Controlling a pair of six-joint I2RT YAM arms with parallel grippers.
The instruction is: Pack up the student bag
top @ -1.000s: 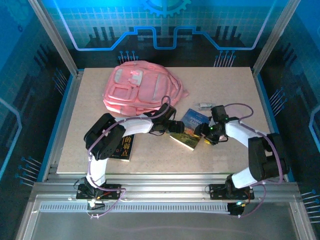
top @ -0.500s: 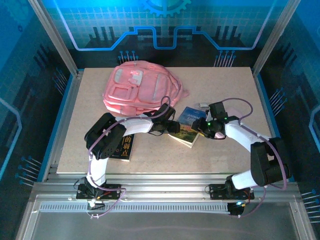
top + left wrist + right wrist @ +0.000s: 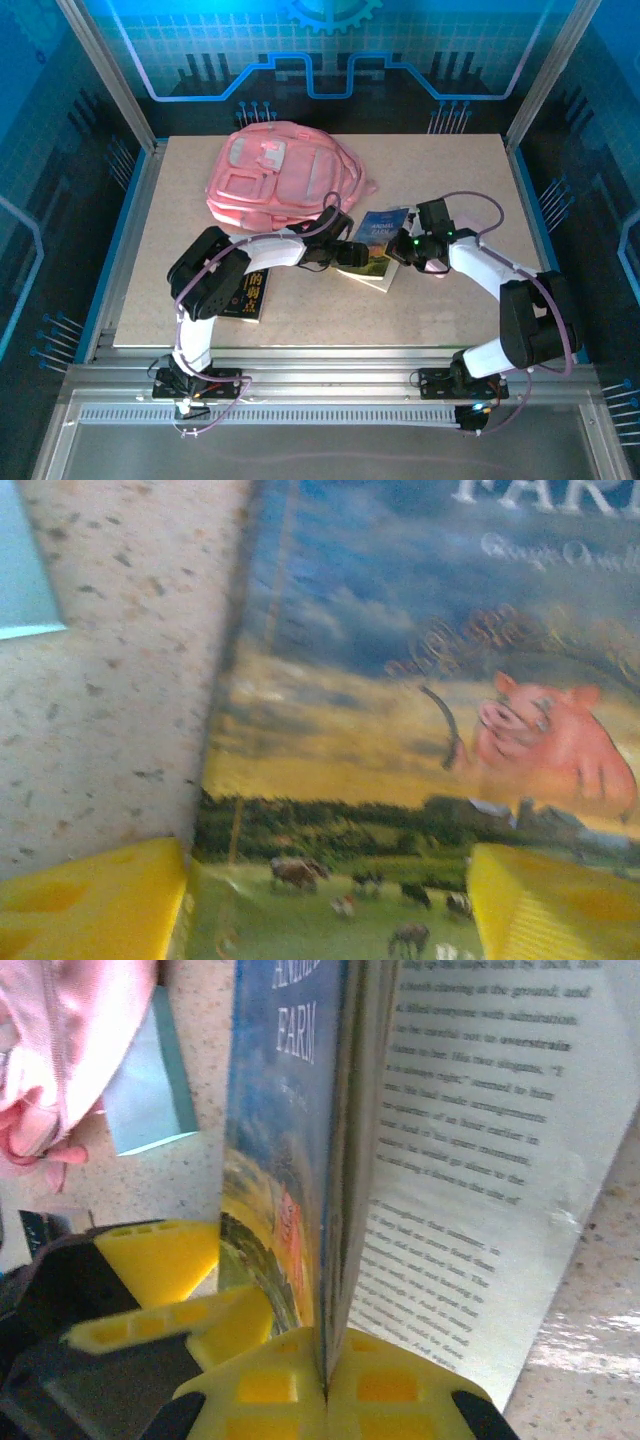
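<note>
light: cool blue, overhead | shadows: soft | left wrist: blurred | right wrist: glare on table (image 3: pixel 597 1328)

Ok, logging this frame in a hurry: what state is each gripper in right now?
The left gripper is open over the book.
The right gripper is shut on the book's edge.

The speckled beige table (image 3: pixel 460 170) is carrying the student bag (image 3: pixel 275 180) at upper centre, a blue paperback (image 3: pixel 380 232) mid-frame, and what may be a dark book (image 3: pixel 252 296) lower left.
</note>
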